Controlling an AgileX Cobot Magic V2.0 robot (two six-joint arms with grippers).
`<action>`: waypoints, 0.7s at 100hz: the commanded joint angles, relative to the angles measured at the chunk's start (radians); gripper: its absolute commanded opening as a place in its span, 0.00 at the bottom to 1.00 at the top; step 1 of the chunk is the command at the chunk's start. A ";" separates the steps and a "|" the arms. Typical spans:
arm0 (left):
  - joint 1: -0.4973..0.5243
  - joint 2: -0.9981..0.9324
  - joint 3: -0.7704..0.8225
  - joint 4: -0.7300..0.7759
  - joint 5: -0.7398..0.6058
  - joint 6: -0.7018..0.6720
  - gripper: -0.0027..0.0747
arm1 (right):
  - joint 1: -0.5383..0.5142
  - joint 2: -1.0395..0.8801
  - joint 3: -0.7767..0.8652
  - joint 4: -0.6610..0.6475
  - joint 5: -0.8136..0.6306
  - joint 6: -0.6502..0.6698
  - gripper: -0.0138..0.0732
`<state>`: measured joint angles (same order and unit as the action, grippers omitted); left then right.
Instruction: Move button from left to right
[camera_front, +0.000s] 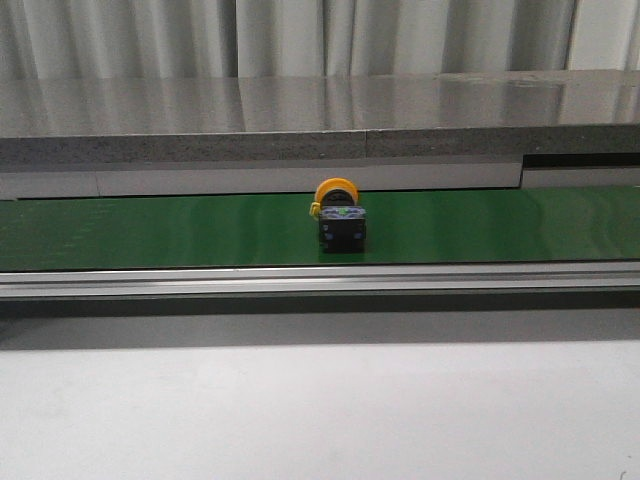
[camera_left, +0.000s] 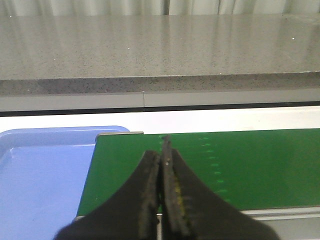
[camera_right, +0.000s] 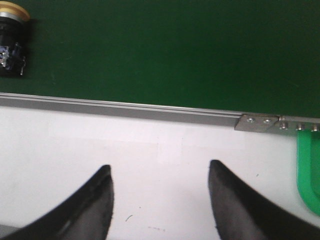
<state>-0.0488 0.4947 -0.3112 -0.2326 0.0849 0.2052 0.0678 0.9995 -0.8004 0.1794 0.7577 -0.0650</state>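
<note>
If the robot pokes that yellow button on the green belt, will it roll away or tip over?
The button probably won't roll far: its boxy black body rests on the green belt. It might tip, since the round yellow cap sticks out at one end. It looks hard and stiff, so squeezing likely won't bend it.

This looks like an industrial test cell or factory-style lab. A green conveyor belt (camera_front: 150, 232) runs between aluminium rails (camera_front: 320, 280) across a white worktop (camera_front: 320, 410), with a grey speckled ledge (camera_front: 300, 120) and pale curtains (camera_front: 300, 35) behind. A blue plastic tray (camera_left: 40, 175) sits at the belt's end.
</note>
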 joint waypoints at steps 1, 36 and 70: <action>-0.009 0.003 -0.028 -0.007 -0.085 0.000 0.01 | -0.007 -0.011 -0.038 0.010 -0.074 -0.002 0.77; -0.009 0.003 -0.028 -0.007 -0.085 0.000 0.01 | -0.002 0.015 -0.043 0.051 -0.173 -0.002 0.77; -0.009 0.003 -0.028 -0.007 -0.085 0.000 0.01 | 0.133 0.209 -0.148 0.051 -0.212 -0.002 0.77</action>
<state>-0.0488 0.4947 -0.3112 -0.2326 0.0849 0.2052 0.1720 1.1767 -0.8914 0.2123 0.6227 -0.0650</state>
